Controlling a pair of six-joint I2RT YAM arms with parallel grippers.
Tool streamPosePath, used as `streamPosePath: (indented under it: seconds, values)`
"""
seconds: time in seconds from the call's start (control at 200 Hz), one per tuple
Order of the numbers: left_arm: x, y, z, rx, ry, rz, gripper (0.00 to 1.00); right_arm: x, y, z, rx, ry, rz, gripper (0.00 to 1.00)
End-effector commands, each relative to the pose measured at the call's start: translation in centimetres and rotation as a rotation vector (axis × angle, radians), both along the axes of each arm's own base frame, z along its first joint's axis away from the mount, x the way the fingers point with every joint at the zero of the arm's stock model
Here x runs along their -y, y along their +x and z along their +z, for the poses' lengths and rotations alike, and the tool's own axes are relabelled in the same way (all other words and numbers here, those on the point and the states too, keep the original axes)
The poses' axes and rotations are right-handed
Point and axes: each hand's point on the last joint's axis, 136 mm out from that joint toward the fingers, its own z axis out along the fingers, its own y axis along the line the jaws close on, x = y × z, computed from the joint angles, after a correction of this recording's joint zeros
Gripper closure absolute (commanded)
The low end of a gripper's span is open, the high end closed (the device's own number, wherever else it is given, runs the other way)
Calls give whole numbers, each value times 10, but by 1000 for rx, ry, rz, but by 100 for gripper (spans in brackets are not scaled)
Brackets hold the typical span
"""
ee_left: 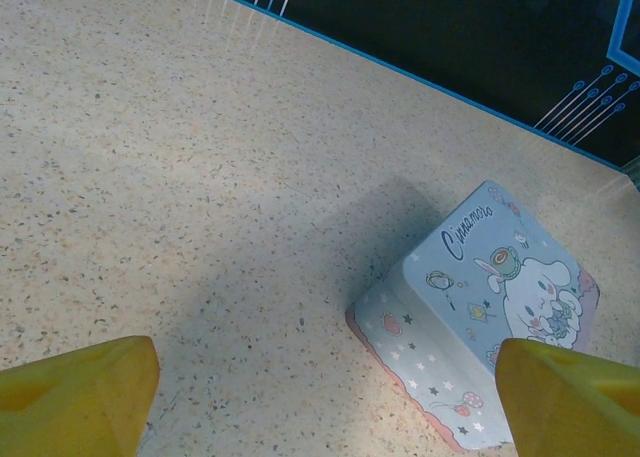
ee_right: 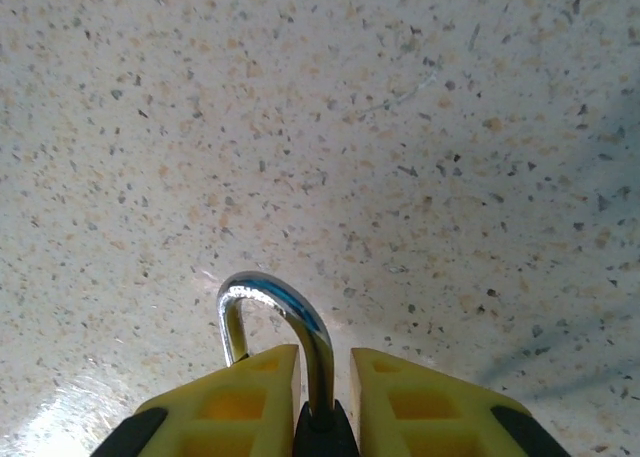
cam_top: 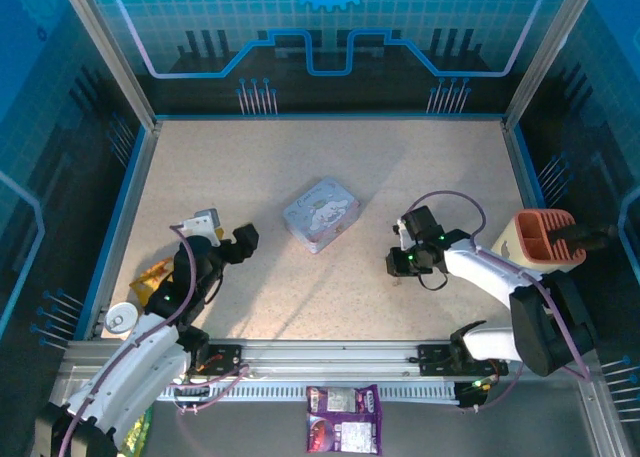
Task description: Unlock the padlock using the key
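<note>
My right gripper (ee_right: pixel 325 362) is shut on the padlock (ee_right: pixel 290 312). Its shiny metal shackle loop rises between the yellow fingers (ee_right: pixel 235 397), and the dark body sits low in the jaws, just above the speckled table. In the top view this right gripper (cam_top: pixel 400 262) is at the table's right middle. My left gripper (ee_left: pixel 325 362) stands open with nothing between its yellow fingertips (ee_left: pixel 90 387); in the top view the left gripper (cam_top: pixel 240 242) is left of the lilac cartoon tin (cam_top: pixel 320 214). The key is hidden.
The lilac tin (ee_left: pixel 490 307) lies just ahead and to the right of the left gripper. An orange rack (cam_top: pixel 545 239) stands at the right edge. A white roll (cam_top: pixel 122 318) and a yellow packet (cam_top: pixel 152 274) lie at the near left. A purple packet (cam_top: pixel 343 417) lies below the front rail.
</note>
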Motion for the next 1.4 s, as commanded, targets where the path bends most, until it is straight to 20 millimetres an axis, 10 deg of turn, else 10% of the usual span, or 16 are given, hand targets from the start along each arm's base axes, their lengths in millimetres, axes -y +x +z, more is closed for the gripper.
streamPosePath:
  seconds: [0.0, 0.365, 0.946, 1.396]
  values:
    - [-9, 0, -2, 5, 42, 24, 11, 3, 2, 1, -16, -8, -4, 76]
    - [-19, 5, 8, 28, 69, 76, 6, 17, 9, 23, 52, -45, -14, 49]
    - [-92, 38, 29, 134, 517, 467, 1, 43, 93, 163, 949, -168, 3, 37]
    - [-100, 66, -36, 4, 514, 327, 1, 81, 121, 108, 1091, -342, -3, 28]
